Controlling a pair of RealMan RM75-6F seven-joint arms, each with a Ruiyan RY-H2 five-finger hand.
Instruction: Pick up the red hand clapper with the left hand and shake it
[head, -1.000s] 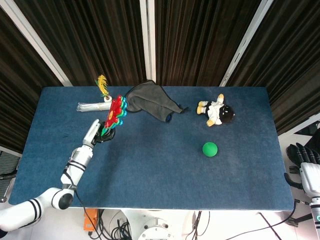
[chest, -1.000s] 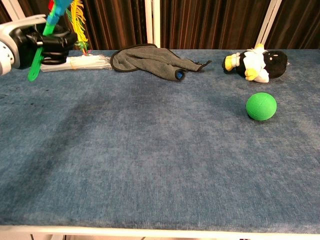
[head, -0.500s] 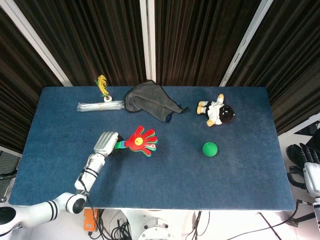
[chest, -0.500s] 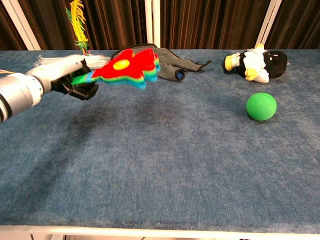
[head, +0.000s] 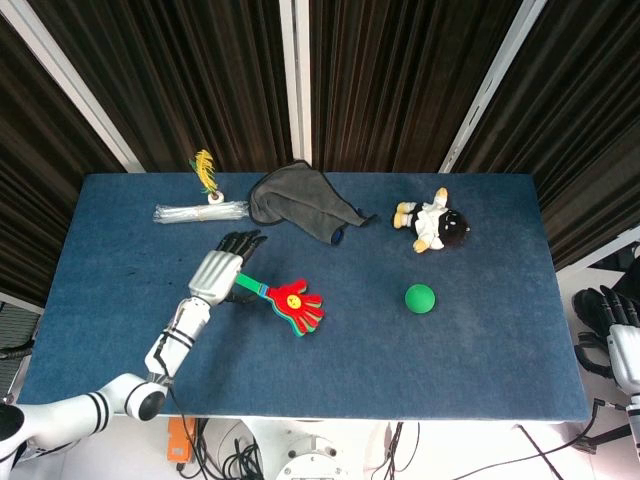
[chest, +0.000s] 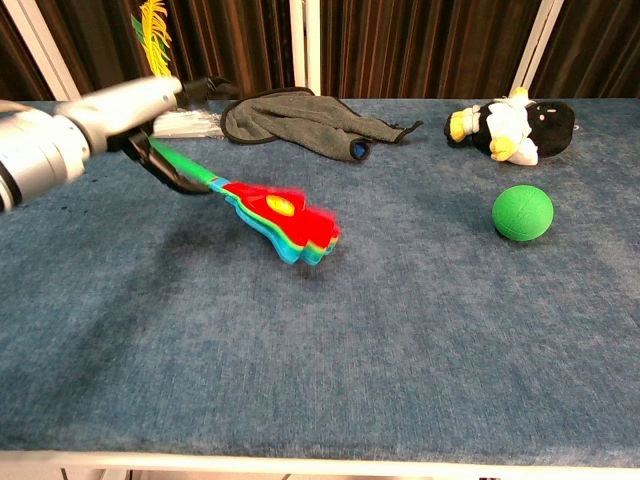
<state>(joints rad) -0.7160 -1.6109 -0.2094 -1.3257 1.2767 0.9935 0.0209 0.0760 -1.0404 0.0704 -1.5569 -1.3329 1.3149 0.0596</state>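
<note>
Red hand clapper (chest: 282, 220): palm end blurred in chest view; grip on its handle largely hidden under the left hand (chest: 135, 105). Right hand (head: 612, 325): cut by head-view edge, finger posture indeterminable.

red clapper (head: 296, 304) with green handle, green ball (head: 420, 297), grey cloth (head: 295, 198), blue table (head: 450, 370).
</note>
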